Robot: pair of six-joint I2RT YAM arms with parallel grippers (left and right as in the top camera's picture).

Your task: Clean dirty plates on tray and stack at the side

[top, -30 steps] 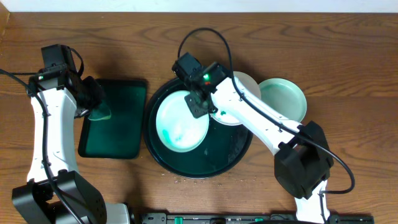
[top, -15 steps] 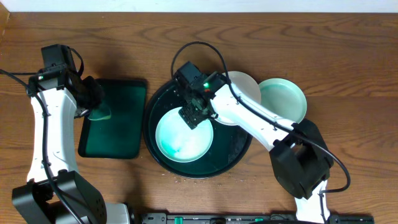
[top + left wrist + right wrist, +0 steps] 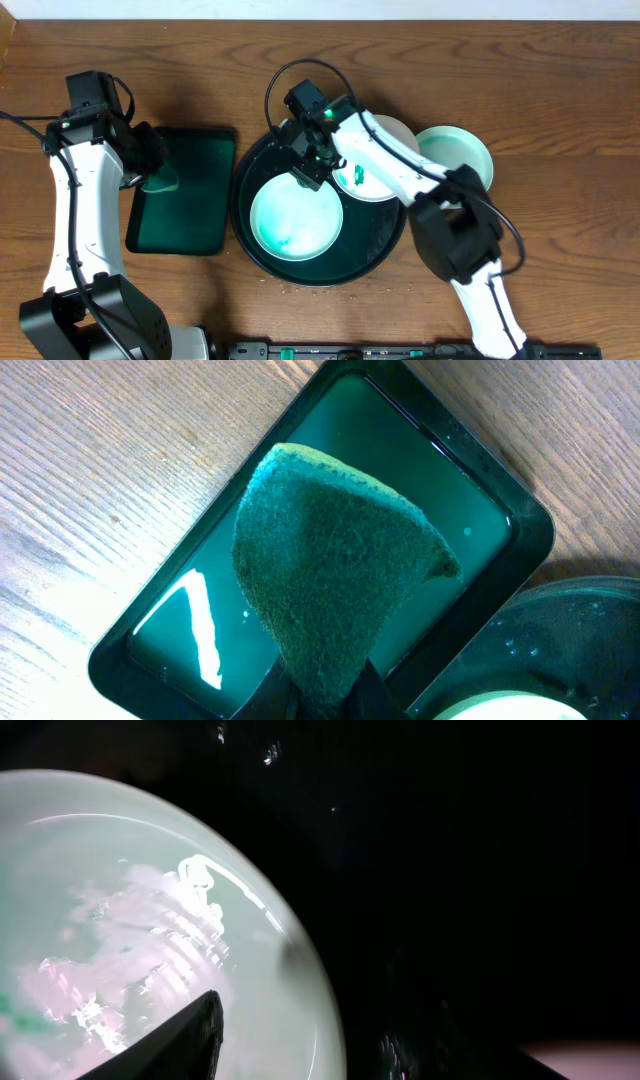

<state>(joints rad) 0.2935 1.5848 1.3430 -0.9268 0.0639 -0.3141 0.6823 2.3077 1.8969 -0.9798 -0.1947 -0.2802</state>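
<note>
**Inspector:** Left claw (image 3: 325, 695)?
**Assessor:** Clamped tight on a green sponge (image 3: 330, 600), held above the rectangular green tray (image 3: 185, 200).
**Inspector:** Right claw (image 3: 308, 170)?
**Assessor:** Jaws apart, gripping nothing, over the far edge of a smeared mint plate (image 3: 296, 215) lying flat in the black tray (image 3: 380, 250).
**Inspector:** Other plates?
**Assessor:** The white plate (image 3: 397, 133) overlaps the tray's right rim. A second mint plate (image 3: 465, 155) sits beside it on the tabletop (image 3: 560, 90).

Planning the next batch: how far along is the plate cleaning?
Done: perhaps one pale green plate, on the table right of the black tray, no smear visible. In hand: the left claw grips a sponge over the green tray; the right claw hangs open above a smeared mint plate in the black tray. Left: wiping that and the smeared white plate, then stacking.
</note>
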